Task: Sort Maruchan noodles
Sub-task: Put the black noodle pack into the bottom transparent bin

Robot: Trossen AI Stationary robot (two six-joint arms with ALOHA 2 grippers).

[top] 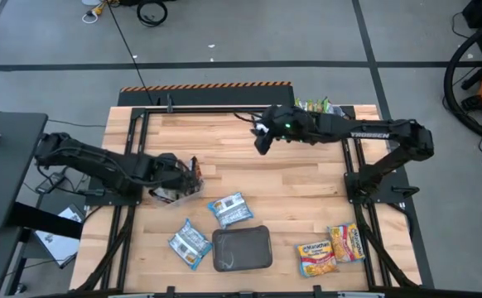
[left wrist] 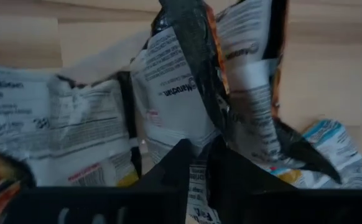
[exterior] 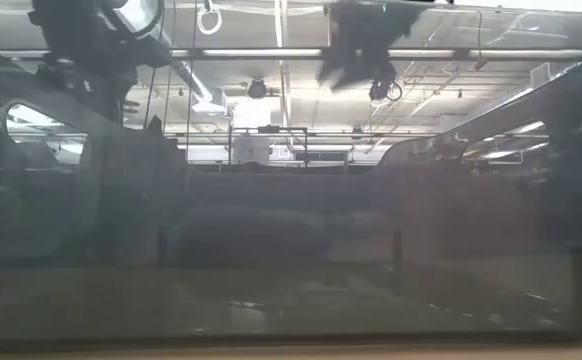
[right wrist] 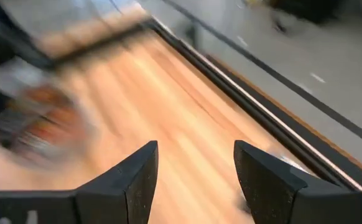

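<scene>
A pile of dark red-brown noodle packets [top: 173, 187] lies at the table's left; in the left wrist view their white printed backs [left wrist: 56, 130] show. My left gripper [top: 190, 174] is shut on one packet [left wrist: 187, 74] of this pile. My right gripper [top: 261, 139] hangs open and empty over the far middle of the table; its fingers also show in the right wrist view [right wrist: 196, 180]. Two blue-white packets [top: 230, 209] [top: 190, 242] lie flat near the middle. Two yellow-orange packets [top: 315, 258] [top: 347, 242] lie at the near right. Green packets [top: 314, 105] lie at the far edge. My left gripper pinches a dark red-brown packet between its two fingers, at the packet's lower edge [left wrist: 198, 186]. The packet stands up beyond the fingertips, crumpled, among the others of the pile. Whether it is clear of the table, I cannot tell.
A dark grey tray [top: 242, 248] lies at the near middle, between the blue-white and the yellow-orange packets. A dark see-through wall [exterior: 291, 250] fills the low view. Bare wood [top: 299, 182] lies between the two arms.
</scene>
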